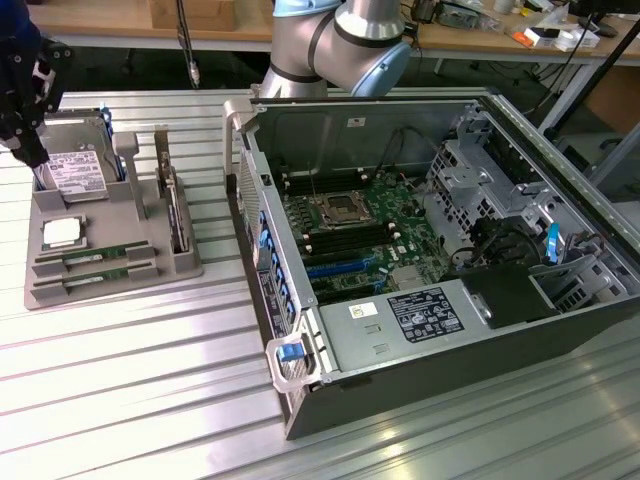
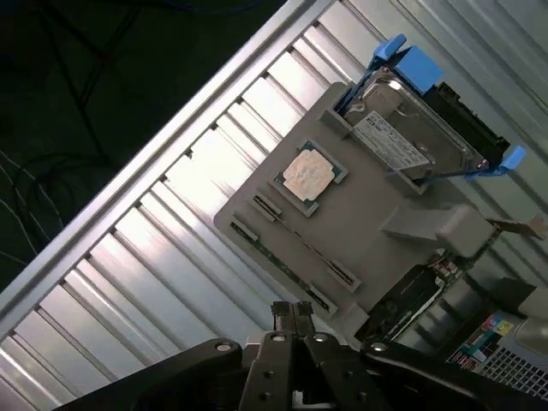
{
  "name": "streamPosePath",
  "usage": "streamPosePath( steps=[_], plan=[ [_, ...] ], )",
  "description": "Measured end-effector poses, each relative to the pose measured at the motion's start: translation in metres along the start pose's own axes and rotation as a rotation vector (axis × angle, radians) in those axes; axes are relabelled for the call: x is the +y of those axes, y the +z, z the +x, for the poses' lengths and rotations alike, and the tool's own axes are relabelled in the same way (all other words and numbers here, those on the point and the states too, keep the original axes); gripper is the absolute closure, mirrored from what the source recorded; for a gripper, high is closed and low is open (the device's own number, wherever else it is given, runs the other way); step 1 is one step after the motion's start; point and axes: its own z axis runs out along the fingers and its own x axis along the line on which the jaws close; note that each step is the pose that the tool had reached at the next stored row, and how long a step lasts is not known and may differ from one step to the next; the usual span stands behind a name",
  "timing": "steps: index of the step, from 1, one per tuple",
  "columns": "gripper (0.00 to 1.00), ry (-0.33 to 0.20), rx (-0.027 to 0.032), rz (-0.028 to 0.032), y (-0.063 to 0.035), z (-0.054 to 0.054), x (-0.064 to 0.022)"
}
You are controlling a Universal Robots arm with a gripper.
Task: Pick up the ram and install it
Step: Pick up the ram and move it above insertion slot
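The fingers (image 2: 281,318) are pressed close together and hold nothing. They hang above the grey tray (image 2: 377,201) and do not touch it. The ram (image 2: 301,242) stands on its thin edge in a slot of the tray, below the fingers. I think it stands that way so the fingers can pinch it from above. A second stick (image 2: 282,266) sits in the next slot, just beside it. The wrist view looks down on the ram's thin edge. The exterior view shows the open computer (image 1: 420,250) on the bench (image 1: 120,400), well away from the fingers, where I think the ram must go.
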Motion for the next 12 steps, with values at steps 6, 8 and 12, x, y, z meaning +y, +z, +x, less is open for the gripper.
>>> streamPosePath(
  steps=[6, 8, 12],
  plan=[
    [0.89, -0.199, 0.0088, -0.0049, 0.0000, 0.0000, 0.0000],
    [0.89, -0.275, 0.0123, -0.0068, 0.0000, 0.0000, 0.0000],
    [0.89, -0.384, 0.0171, -0.0094, 0.0000, 0.0000, 0.0000]
  ],
)
